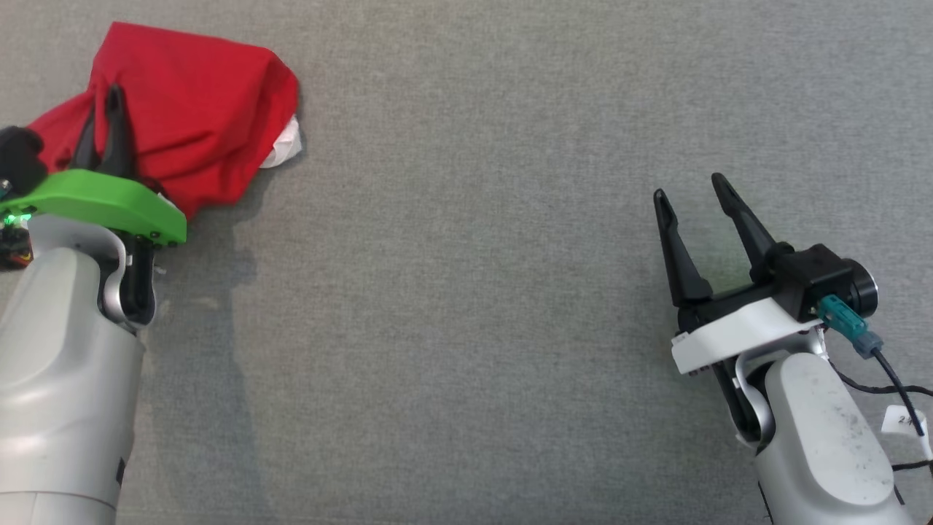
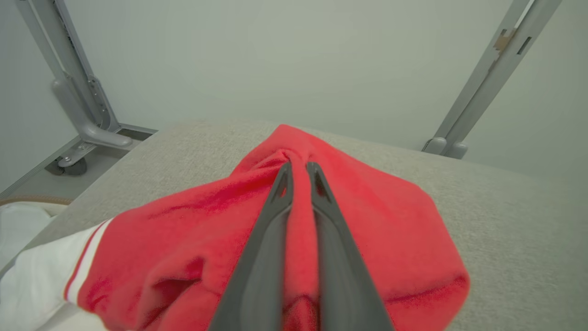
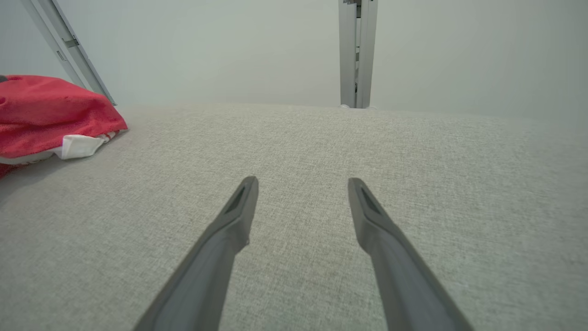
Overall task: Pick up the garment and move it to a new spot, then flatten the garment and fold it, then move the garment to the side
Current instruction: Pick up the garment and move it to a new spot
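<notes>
The red garment point(image 1: 208, 109) lies bunched at the far left of the bench point(image 1: 466, 306), our left pincer point(image 2: 299, 169) closed on its fold, our right pincer point(image 1: 689, 186) wide at near right. We judge this the pick-up step; next we should lift it clear.

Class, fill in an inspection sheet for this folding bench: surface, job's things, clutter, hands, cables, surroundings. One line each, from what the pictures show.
Surface: grey woven top, bare across the middle and right.
Job's things: red garment with white trim, bunched at the far left.
Clutter: nothing seen.
Hands: left hand shut on a raised ridge of the red garment; right hand open over bare surface, apart from the garment.
Cables: black cable with a teal plug at the right wrist, and a white tag on it.
Surroundings: pale wall and grey metal posts behind the surface.
</notes>
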You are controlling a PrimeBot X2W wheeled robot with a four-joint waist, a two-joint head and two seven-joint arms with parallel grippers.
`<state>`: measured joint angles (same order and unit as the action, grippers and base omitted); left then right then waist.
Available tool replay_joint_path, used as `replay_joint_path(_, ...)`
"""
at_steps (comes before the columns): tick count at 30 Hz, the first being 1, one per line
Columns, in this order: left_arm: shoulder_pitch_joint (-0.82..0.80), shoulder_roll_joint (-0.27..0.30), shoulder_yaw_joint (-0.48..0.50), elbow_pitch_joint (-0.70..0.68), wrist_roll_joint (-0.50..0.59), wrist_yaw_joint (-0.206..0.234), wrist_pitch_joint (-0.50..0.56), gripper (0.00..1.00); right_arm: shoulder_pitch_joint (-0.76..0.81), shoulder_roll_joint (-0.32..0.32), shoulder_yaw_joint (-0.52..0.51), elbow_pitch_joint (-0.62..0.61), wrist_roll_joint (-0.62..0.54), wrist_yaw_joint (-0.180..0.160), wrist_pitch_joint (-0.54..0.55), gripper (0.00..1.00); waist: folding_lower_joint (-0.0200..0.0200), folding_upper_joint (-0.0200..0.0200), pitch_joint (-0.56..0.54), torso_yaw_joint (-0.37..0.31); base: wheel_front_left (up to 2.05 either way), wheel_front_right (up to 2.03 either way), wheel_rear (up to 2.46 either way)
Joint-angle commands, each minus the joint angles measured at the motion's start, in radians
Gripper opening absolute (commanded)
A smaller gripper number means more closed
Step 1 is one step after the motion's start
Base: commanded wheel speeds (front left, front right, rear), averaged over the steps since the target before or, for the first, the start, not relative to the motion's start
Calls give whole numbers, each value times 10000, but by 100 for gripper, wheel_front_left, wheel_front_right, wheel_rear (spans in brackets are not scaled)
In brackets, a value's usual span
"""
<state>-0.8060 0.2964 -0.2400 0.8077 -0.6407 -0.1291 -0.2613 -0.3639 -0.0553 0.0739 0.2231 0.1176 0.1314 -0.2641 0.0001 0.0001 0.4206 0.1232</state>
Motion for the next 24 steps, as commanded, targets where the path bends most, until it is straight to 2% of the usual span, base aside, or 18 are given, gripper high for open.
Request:
replay_joint_path(1, 350, -107, 61, -510, 252, -12, -37, 0, 222, -13, -32, 60, 98, -15, -2, 100, -1, -1, -646, -518, 0, 0, 0)
replay_joint_path(6, 785, -524, 45, -2203, 862, -13, -40, 0, 463, 30, 2, 106, 432, -15, -2, 100, -1, -1, -1021, -1374, 0, 0, 0)
replay_joint_path(10, 1106, -1095, -489, -2876, 1089, -13, -39, 0, 596, 24, 67, 166, 790, -15, -2, 100, -1, -1, -1236, -2215, 0, 0, 0)
replay_joint_path(19, 1073, -2202, -1882, -2709, 690, -13, -42, 0, 811, 33, 319, 231, 1296, -15, -2, 100, -1, -1, -1390, -4121, 0, 0, 0)
replay_joint_path(24, 1226, -2372, -2637, -2346, 727, -13, -42, 0, 884, 34, 496, 284, 1508, -15, -2, 100, -1, -1, -1312, -4768, 0, 0, 0)
